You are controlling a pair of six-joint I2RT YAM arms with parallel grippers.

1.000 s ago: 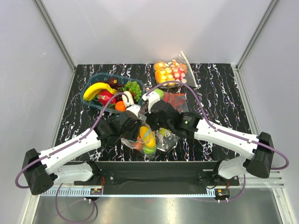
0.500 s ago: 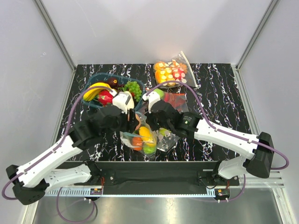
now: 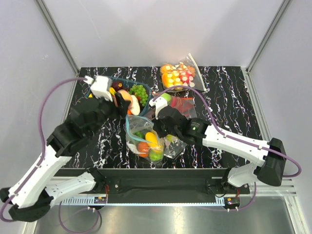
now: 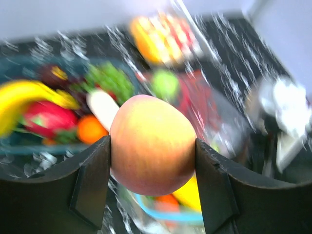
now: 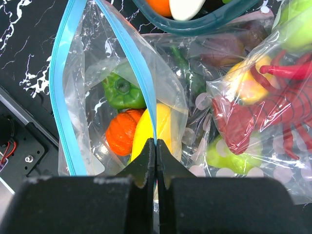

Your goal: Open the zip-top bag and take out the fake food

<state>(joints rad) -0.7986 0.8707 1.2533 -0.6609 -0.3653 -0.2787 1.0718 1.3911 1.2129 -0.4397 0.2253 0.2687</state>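
left gripper [image 3: 122, 100] gone from bag up toward teal tray [image 5: 214, 18], clamped on peach [image 4: 152, 145] | right gripper [image 5: 156, 146] pinched on zip-top bag [image 5: 87, 97] rim, bag front-centre, mouth open | black marbled table [image 3: 229, 97], white walls [image 3: 170, 29]

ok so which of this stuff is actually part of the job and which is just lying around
Job:
zip-top bag, pinched by right tool
peach in left tool
fake food left in the bag

Lying about:
teal tray of fruit
clear bag of red pieces
small bag of orange and red-white pieces
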